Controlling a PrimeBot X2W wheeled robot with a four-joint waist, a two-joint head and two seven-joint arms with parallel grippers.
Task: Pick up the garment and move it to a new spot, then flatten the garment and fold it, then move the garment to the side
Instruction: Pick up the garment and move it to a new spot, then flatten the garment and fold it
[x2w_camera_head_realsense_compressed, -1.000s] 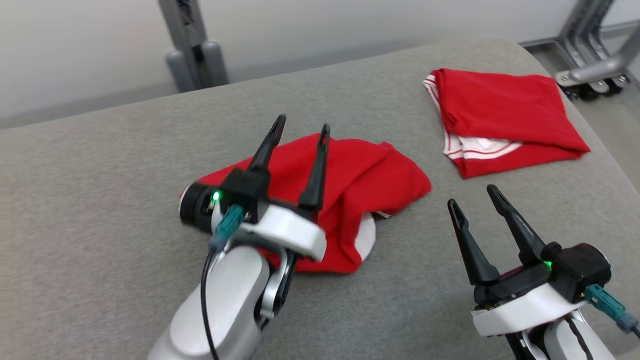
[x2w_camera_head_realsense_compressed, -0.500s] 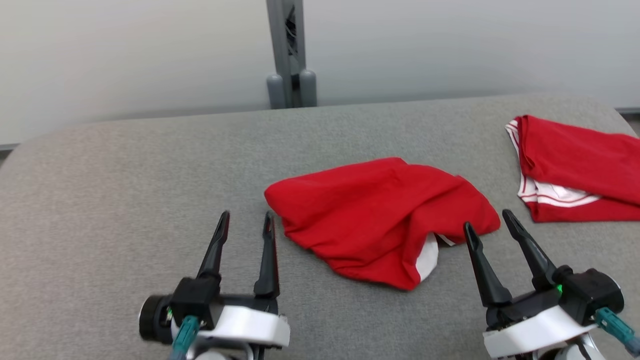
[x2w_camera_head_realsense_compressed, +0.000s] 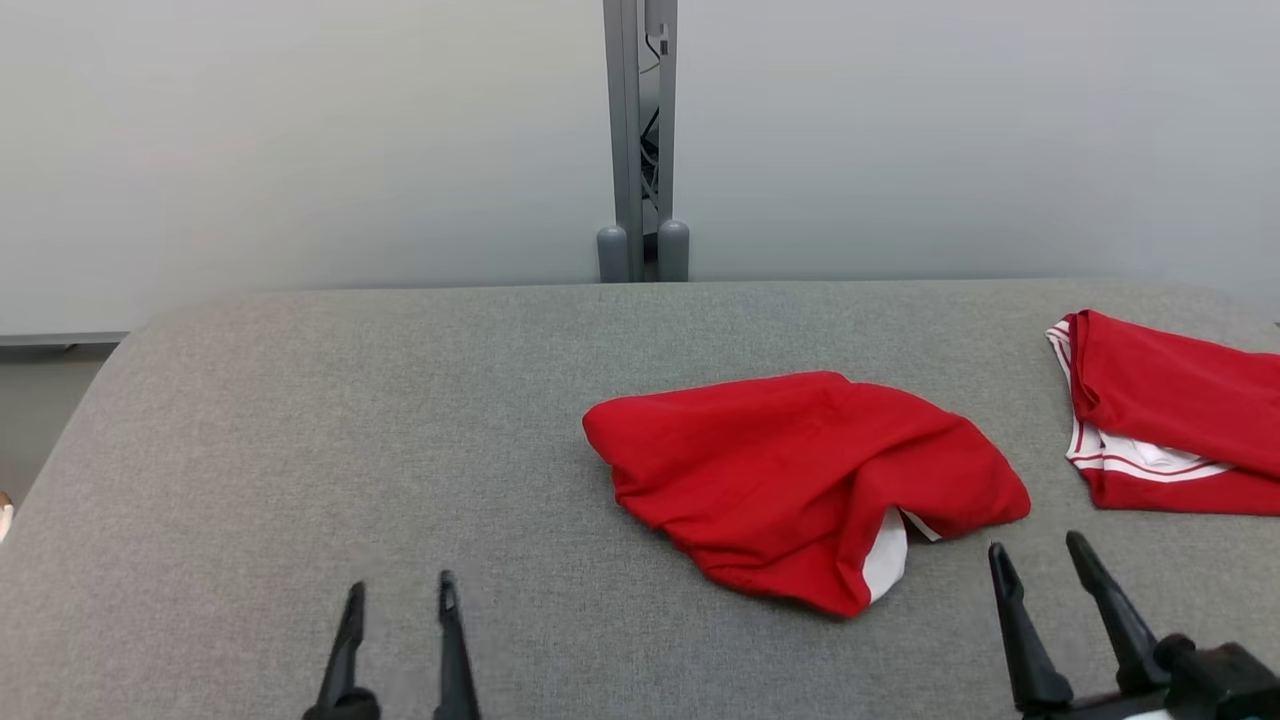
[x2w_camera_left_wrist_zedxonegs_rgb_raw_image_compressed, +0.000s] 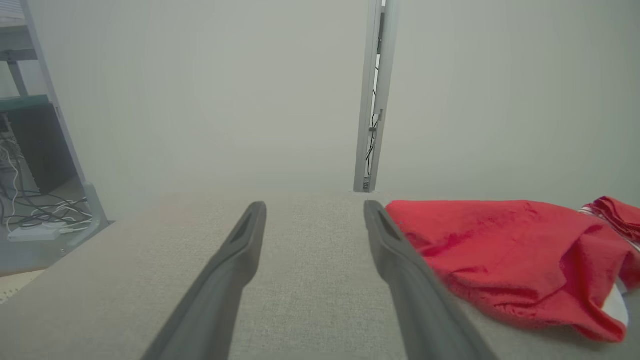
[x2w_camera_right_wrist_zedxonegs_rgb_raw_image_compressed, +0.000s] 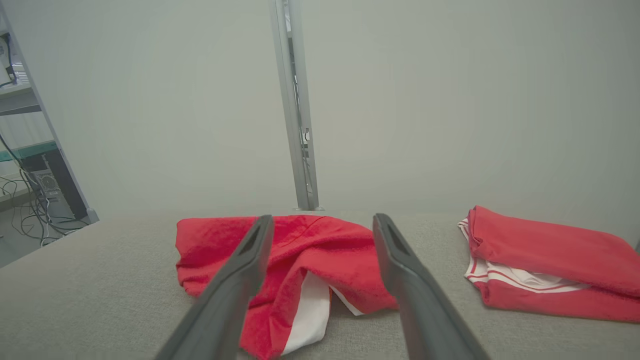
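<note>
Left gripper (x2w_camera_head_realsense_compressed: 401, 582) and right gripper (x2w_camera_head_realsense_compressed: 1035, 543) I hold low, fingers forward, both released — crumpled red fabric garment (x2w_camera_head_realsense_compressed: 800, 480) lies untouched on grey cloth-covered table (x2w_camera_head_realsense_compressed: 300, 400).

Cannot see the whole folded red garment (x2w_camera_head_realsense_compressed: 1170, 400) at the right edge of the table (x2w_camera_head_realsense_compressed: 300, 400): cut off there. Cannot see bodies of left gripper (x2w_camera_head_realsense_compressed: 400, 585) and right gripper (x2w_camera_head_realsense_compressed: 1035, 545), cut off below.

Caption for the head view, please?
Open left gripper and open right gripper near crumpled red garment on grey table; folded garment beside it.
</note>
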